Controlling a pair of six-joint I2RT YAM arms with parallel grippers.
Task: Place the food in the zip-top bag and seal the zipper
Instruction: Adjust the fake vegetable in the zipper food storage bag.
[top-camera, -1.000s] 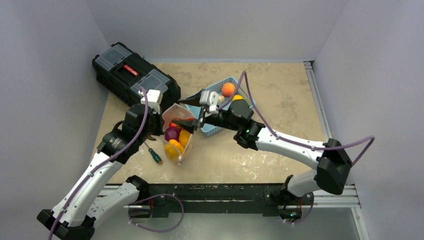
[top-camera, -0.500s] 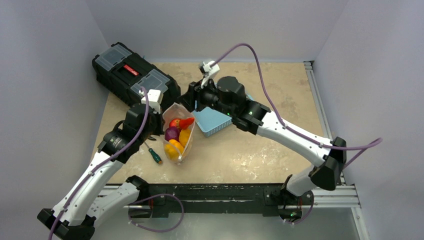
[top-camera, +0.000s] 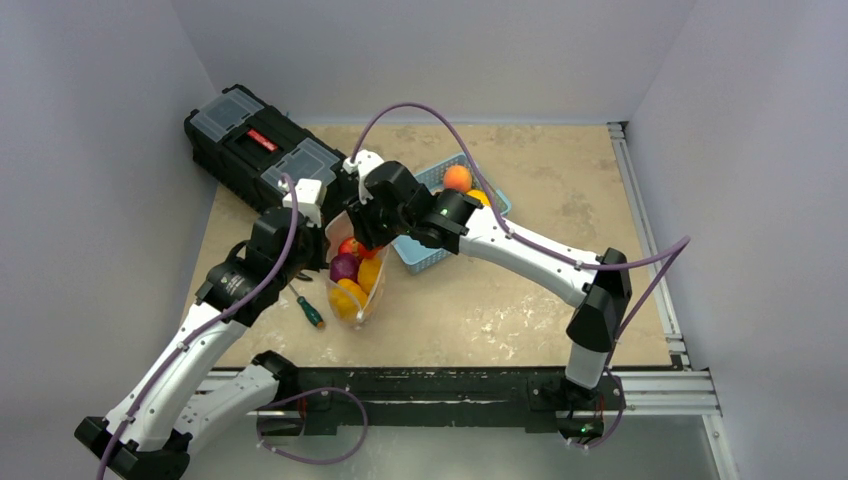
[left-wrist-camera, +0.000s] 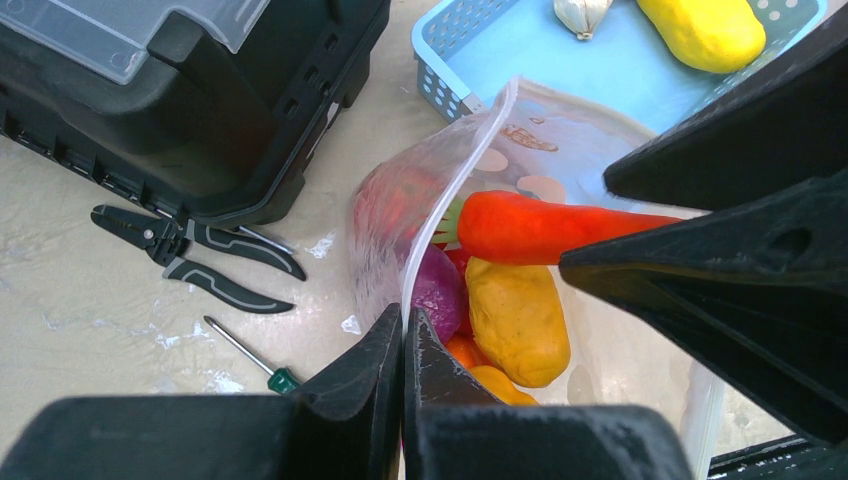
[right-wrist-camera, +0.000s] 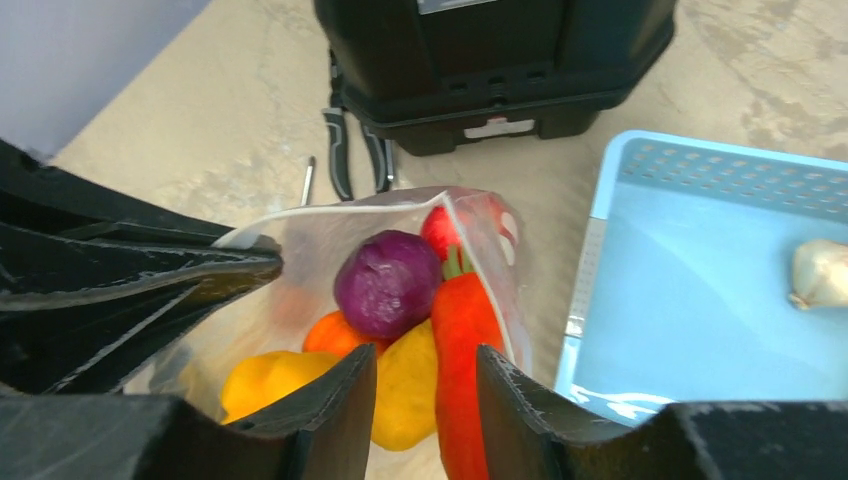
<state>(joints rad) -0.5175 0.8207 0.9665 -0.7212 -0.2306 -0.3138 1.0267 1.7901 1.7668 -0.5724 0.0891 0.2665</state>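
Note:
The clear zip-top bag (top-camera: 352, 290) stands open on the table with several foods inside: a long red one (right-wrist-camera: 460, 340), a purple one (right-wrist-camera: 388, 280), yellow (left-wrist-camera: 515, 320) and orange ones. My left gripper (left-wrist-camera: 403, 330) is shut on the bag's zipper rim (left-wrist-camera: 455, 180) and holds the mouth up; it also shows in the top view (top-camera: 318, 228). My right gripper (right-wrist-camera: 425, 365) is open and empty just above the bag's mouth, over the red and yellow foods; it also shows in the top view (top-camera: 366, 218). An orange food (top-camera: 457, 178), a yellow one (left-wrist-camera: 705, 30) and a garlic bulb (right-wrist-camera: 820, 272) lie in the basket.
The light blue basket (top-camera: 425, 255) sits right beside the bag on its right. A black toolbox (top-camera: 262, 148) stands behind the bag on the left. Black pliers (left-wrist-camera: 200, 255) and a green-handled screwdriver (top-camera: 308, 308) lie left of the bag.
My right gripper moved down over the bag's mouth. The long red food stays in the bag. My left gripper has kept its hold.

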